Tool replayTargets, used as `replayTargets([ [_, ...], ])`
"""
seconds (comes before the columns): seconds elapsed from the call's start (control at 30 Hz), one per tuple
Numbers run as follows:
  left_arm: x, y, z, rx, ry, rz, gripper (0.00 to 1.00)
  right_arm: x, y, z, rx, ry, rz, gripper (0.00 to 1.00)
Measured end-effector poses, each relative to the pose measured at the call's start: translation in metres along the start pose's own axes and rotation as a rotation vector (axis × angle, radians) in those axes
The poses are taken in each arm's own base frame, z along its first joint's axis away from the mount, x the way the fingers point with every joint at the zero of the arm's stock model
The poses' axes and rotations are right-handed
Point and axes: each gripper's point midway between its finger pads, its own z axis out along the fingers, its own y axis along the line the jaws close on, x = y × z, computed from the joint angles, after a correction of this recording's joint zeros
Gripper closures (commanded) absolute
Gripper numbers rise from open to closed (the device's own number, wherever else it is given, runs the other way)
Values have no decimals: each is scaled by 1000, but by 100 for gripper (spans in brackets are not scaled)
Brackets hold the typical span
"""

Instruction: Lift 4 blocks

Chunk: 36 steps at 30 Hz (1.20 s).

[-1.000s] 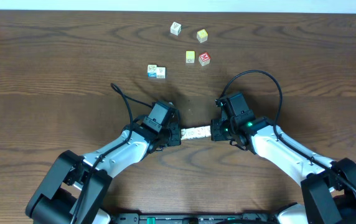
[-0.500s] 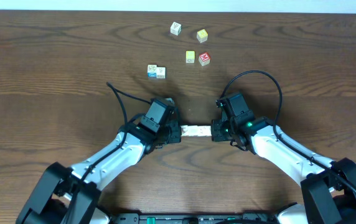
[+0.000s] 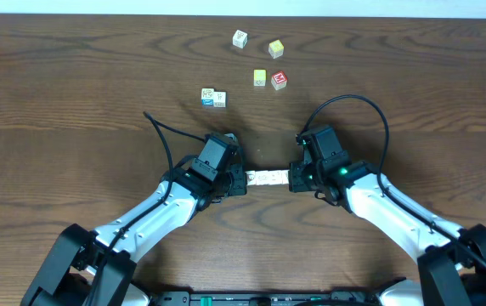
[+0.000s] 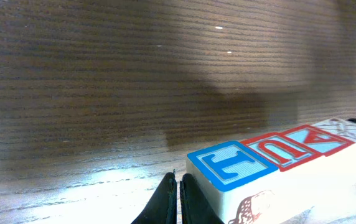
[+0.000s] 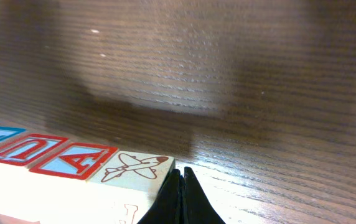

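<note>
Four cream alphabet blocks (image 3: 268,178) form one straight row at the table's centre. My left gripper (image 3: 245,181) is shut and presses its fingertips against the row's left end. My right gripper (image 3: 291,179) is shut too and presses against the right end. In the left wrist view the row of blocks (image 4: 277,155) shows blue and red letter faces, right beside that shut left gripper (image 4: 179,186). The right wrist view has the blocks (image 5: 72,165) ending in an aeroplane face that touches the shut right gripper (image 5: 180,180). Whether the row is clear of the table I cannot tell.
Loose cubes lie at the far side: a white cube (image 3: 240,38), two yellow cubes (image 3: 275,48) (image 3: 260,78), a red-topped cube (image 3: 279,80) and a pair of cream cubes (image 3: 213,98). Black cables loop above both wrists.
The left arm has swung its elbow leftward and its gripper has edged slightly away from me. The row of blocks has shifted a touch the same way. Both grippers stay shut.
</note>
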Motion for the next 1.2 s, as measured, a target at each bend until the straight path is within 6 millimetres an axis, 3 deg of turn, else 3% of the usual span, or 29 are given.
replayTargets([
  [0.23,0,0,0,-1,0,0,93,-6,4,-11,-11,-32,-4,99],
  [1.2,-5,-5,-3,5,-7,-13,93,-3,0,-12,8,-19,-2,99],
])
